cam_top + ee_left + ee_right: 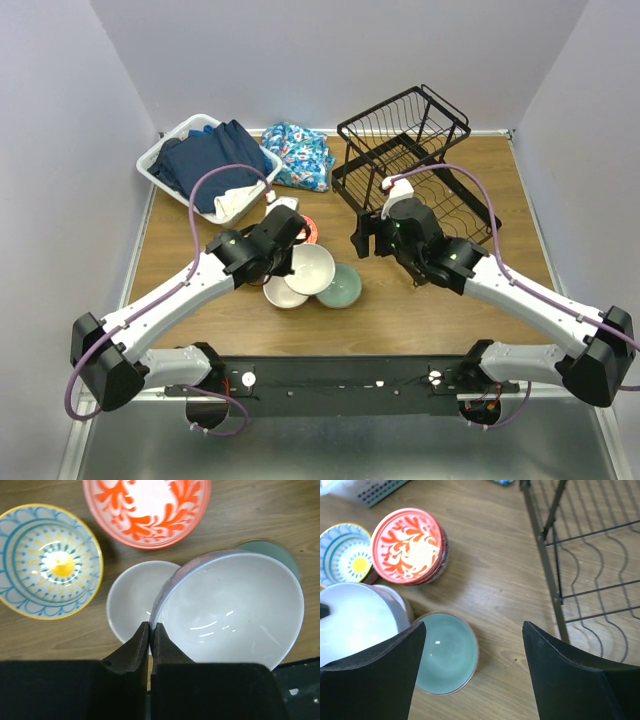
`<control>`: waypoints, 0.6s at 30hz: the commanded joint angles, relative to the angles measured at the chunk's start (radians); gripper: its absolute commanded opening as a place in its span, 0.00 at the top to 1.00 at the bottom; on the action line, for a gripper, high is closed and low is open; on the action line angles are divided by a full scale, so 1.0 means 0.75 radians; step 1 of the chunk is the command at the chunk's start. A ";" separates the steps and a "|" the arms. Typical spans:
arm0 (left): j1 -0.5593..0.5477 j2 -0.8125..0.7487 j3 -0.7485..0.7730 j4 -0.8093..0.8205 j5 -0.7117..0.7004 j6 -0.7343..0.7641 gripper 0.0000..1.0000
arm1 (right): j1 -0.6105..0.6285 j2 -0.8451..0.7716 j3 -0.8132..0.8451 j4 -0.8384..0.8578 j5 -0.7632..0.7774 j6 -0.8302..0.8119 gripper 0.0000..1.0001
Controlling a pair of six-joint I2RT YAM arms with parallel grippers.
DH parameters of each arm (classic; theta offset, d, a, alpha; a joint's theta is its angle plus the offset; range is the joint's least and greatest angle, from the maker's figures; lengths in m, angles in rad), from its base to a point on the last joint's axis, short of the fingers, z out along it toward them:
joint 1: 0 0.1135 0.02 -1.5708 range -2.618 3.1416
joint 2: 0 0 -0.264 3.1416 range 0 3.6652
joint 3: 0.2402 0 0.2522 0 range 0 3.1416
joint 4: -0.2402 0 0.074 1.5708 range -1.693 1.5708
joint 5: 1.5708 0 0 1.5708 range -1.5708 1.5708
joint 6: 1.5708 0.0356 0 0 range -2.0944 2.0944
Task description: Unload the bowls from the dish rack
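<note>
My left gripper [293,252] is shut on the rim of a white bowl [311,268], pinching it between the fingertips [151,626] and holding it tilted over a second white bowl [131,602] and beside a mint green bowl [343,288]. A red-orange floral bowl [147,507] and a blue-patterned white bowl with a yellow rim [47,560] sit on the table beyond. My right gripper [362,240] is open and empty above the table [474,627], between the mint bowl [445,652] and the black wire dish rack [415,160]. No bowls show in the rack.
A white laundry basket [160,160] with dark clothes stands at the back left. A blue patterned cloth [298,155] lies between it and the rack. The rack's base [590,555] lies just right of my right gripper. Walls close the table on three sides.
</note>
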 commanded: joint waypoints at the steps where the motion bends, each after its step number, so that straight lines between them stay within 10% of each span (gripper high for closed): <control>1: 0.123 -0.081 -0.105 0.014 0.015 0.031 1.00 | 0.007 -0.051 -0.039 0.026 0.187 0.028 0.13; 18: 0.188 -0.132 -0.393 0.208 0.005 -0.024 1.00 | 0.007 -0.114 -0.137 0.107 0.213 0.048 0.12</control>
